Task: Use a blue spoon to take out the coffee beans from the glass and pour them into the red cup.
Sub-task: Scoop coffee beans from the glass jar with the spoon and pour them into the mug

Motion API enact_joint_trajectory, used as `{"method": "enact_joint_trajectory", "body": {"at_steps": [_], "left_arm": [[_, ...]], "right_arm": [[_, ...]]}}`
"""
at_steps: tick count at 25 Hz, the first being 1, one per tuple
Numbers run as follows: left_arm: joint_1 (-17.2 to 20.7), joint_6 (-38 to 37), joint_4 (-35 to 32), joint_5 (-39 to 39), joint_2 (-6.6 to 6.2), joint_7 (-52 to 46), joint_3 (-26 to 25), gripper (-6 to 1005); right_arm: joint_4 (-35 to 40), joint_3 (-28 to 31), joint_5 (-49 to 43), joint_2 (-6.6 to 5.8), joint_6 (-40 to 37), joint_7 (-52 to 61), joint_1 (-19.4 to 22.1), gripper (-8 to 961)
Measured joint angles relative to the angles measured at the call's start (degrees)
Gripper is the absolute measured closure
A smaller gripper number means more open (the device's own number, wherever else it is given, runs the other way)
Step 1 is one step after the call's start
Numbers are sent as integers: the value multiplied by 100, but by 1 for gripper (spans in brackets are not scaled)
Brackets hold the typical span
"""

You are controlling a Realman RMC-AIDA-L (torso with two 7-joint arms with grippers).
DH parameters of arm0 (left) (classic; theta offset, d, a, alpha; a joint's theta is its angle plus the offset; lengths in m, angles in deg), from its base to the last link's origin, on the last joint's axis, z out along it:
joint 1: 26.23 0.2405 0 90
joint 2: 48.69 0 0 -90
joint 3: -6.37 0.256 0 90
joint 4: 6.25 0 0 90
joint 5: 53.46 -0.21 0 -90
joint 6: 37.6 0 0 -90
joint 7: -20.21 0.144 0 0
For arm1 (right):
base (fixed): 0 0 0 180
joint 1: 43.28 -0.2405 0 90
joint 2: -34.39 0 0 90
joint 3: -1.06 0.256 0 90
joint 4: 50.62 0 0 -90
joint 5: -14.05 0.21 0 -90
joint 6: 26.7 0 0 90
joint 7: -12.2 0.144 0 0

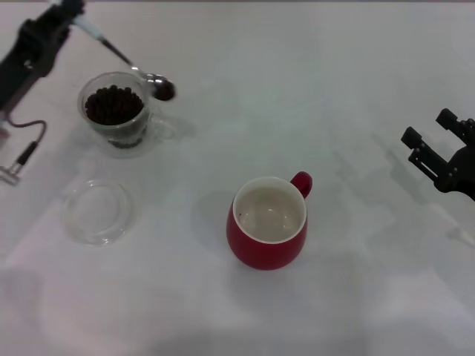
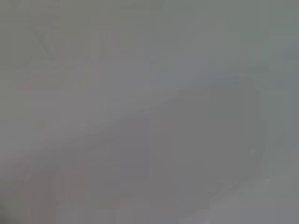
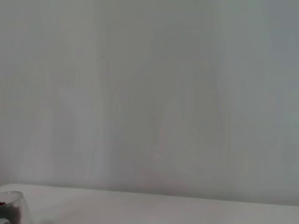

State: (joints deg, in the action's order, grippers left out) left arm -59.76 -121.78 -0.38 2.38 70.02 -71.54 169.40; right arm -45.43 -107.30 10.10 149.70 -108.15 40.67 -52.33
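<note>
The glass [image 1: 116, 113], clear with a small side handle, stands at the far left and holds a heap of dark coffee beans [image 1: 113, 104]. My left gripper [image 1: 68, 12] is at the top left corner, shut on the pale handle of the blue spoon [image 1: 111, 49]. The spoon slants down to its metal bowl, which carries a few beans [image 1: 162, 90] just beyond the glass's right rim. The red cup [image 1: 268, 225] stands in the middle with its handle at the far right; its white inside holds about one bean. My right gripper [image 1: 436, 140] is parked open at the right edge.
A flat clear glass saucer [image 1: 98, 211] lies on the white table in front of the glass. A grey cable with a plug [image 1: 21, 156] hangs by my left arm. A rim of the glass shows in the right wrist view [image 3: 11, 208].
</note>
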Motion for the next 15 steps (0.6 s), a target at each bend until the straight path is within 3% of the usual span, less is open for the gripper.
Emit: {"method": "enact_joint_trajectory", "body": {"at_steps": [7,15], "left_arm": [[-418,14,-452,-942,23,66,1,865],[-918,-3,-387,-2008,-14,268,1,866]], "right_arm": [[16,0,0,0,-14,20,-8,217],[18,-13,0,0,-41,32,-3,216]]}}
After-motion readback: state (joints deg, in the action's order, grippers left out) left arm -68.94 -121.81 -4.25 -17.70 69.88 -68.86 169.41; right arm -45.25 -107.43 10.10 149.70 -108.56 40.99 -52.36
